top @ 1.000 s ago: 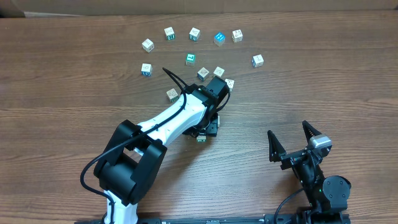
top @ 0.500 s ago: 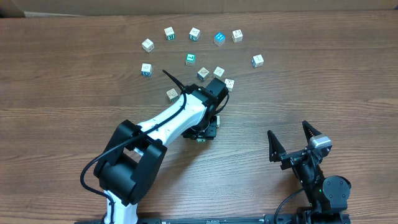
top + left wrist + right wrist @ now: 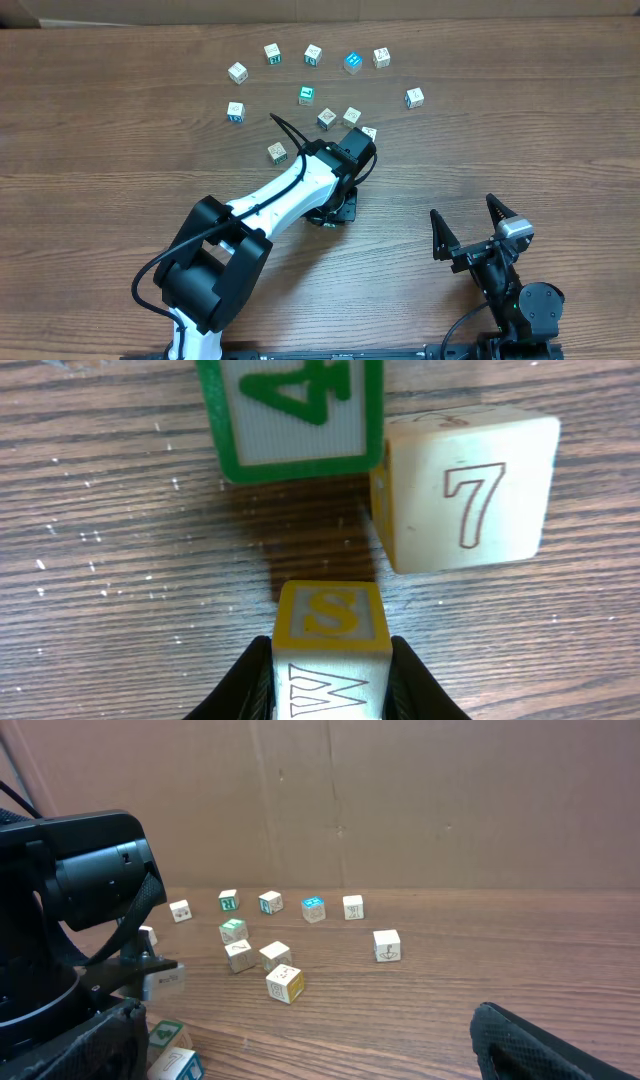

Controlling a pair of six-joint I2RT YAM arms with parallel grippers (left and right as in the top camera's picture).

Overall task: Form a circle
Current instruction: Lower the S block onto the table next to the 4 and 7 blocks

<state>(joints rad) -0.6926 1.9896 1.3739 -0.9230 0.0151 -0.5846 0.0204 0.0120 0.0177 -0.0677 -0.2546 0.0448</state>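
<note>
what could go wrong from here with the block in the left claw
1. The left claw seems to hold the S block only at its near end, so the block may pivot or slip out when lifted.
2. The 4 block and the 7 block sit close ahead of it. A forward or low sweep could knock them out of place.

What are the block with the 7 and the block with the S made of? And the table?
7 block: probably pale wood, matte, with smooth cream faces, soft rounded edges and a number outlined in brown. S block: likely wood too, with a yellow painted border round the letter. Table: dark brown with grain streaks. It could be real wood or a printed laminate; I can't tell.
</note>
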